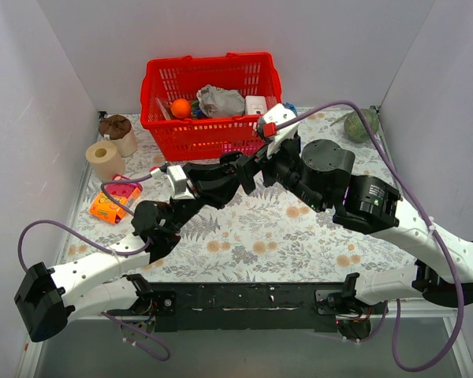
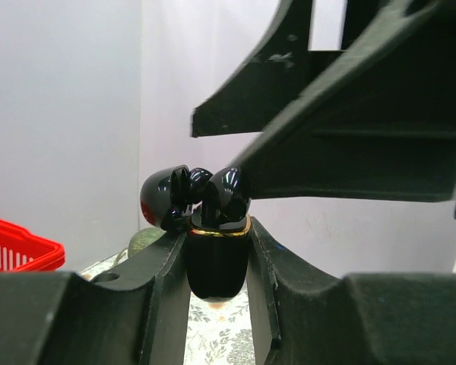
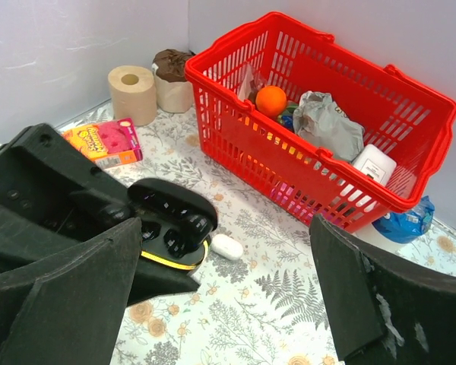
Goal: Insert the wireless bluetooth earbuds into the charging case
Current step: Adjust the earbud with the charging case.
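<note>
Charging case (image 2: 216, 266), glossy black with a gold band at its rim, upright and pinched by its lower half between the narrowed fingers (image 2: 163, 296) of the left gripper (image 2: 213, 243). Raised clear of the floral-patterned table (image 3: 289, 304), out in front of the red basket (image 3: 251, 152). Lid hinged back to one side.

Earbuds (image 2: 228, 194) visible as dark rounded shapes at the mouth of the case, one standing proud of the gold band. Impossible to tell whether either is fully seated.

Right gripper (image 3: 228, 220) poised close over the open case, fingers (image 3: 68, 304) spread wide and holding nothing.

On the table just beyond the held case, a white pill-shaped case (image 3: 226, 245), lying apart from both grippers.

In the basket, an orange (image 3: 271, 99), a crumpled grey bag (image 3: 327, 125) and a small white box (image 3: 372, 163). Against the basket's far corner, a blue packet (image 3: 406, 222).

Near the back wall beside the basket, a toilet roll (image 3: 131, 93). In front of the roll, a pink and orange box (image 3: 102, 142) lying flat.
</note>
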Motion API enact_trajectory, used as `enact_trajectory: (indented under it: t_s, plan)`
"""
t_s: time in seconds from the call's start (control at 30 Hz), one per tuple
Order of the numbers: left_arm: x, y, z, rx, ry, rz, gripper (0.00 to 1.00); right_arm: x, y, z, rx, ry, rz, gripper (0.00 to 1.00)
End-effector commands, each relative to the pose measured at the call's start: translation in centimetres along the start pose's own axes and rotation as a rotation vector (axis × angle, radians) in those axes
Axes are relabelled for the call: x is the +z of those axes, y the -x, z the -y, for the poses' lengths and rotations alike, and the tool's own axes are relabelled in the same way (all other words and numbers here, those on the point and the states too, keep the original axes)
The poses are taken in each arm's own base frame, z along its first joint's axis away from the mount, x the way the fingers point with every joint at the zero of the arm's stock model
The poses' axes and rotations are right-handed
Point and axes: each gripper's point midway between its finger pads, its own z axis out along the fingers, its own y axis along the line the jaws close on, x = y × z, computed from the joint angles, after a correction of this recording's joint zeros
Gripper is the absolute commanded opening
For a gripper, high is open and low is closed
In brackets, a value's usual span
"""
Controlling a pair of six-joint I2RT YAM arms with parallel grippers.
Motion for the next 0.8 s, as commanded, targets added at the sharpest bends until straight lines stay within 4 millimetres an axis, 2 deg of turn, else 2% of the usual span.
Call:
enact_trajectory:
  t_s: [0.0, 0.23, 0.33, 0.47, 0.6, 0.67, 0.77]
  plan:
    - [0.1, 3.0, 1.6, 0.001, -0.063, 0.076, 0.0, 0.3, 2.4, 0.9, 0.015, -0.051, 0.066, 0.98]
    - [-0.1, 3.1, 1.5, -0.002, -0.054, 0.078, 0.0, 0.4, 2.8, 1.2, 0.021, -0.058, 0.076, 0.98]
    - [-0.3, 3.1, 1.2, 0.002, -0.038, 0.083, 0.0, -0.3, 3.4, 1.5, 0.039, -0.053, 0.095, 0.98]
    - [-0.8, 4.2, 0.2, 0.005, 0.019, 0.129, 0.0, -2.0, 4.6, 1.8, 0.067, -0.029, 0.119, 0.98]
    - [-0.5, 4.3, -0.7, 0.015, 0.068, 0.131, 0.0, -3.0, 5.5, 0.9, 0.096, 0.046, 0.147, 0.98]
    - [-0.1, 4.4, -0.8, 0.021, 0.072, 0.125, 0.0, -2.8, 5.5, 0.2, 0.106, 0.081, 0.147, 0.98]
    - [0.4, 4.2, -2.0, 0.019, 0.135, 0.121, 0.0, -2.2, 5.3, -1.2, 0.104, 0.134, 0.135, 0.98]
